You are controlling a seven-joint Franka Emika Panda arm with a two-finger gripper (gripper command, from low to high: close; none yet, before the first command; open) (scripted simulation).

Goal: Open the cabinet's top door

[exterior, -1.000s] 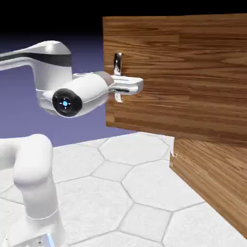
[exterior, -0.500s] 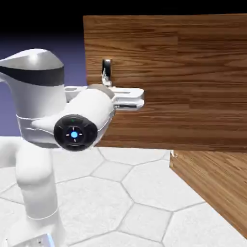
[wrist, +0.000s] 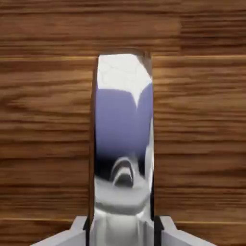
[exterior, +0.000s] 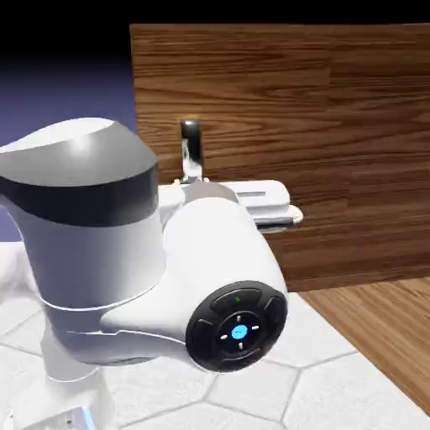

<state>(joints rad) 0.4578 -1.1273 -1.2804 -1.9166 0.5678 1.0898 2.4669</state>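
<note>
The top door [exterior: 336, 151] is a brown wood-grain panel, swung out from the cabinet [exterior: 386, 327] above the tiled floor. Its silver handle [wrist: 124, 144] stands vertical near the door's free edge. The end effector [wrist: 123, 230] is pinching this handle.

A rendered simulation stage rather than any lived-in room — every surface is flat and spotless. Under the white arm [exterior: 126, 277] lies a pale tiled floor; behind it hangs a plain blue-violet backdrop [exterior: 67, 97] fading to black above. Ahead of the hand stands one wood-grain cabinet [exterior: 336, 109] — its mirror-bright handle [wrist: 124, 144] reflects tiles and backdrop.
</note>
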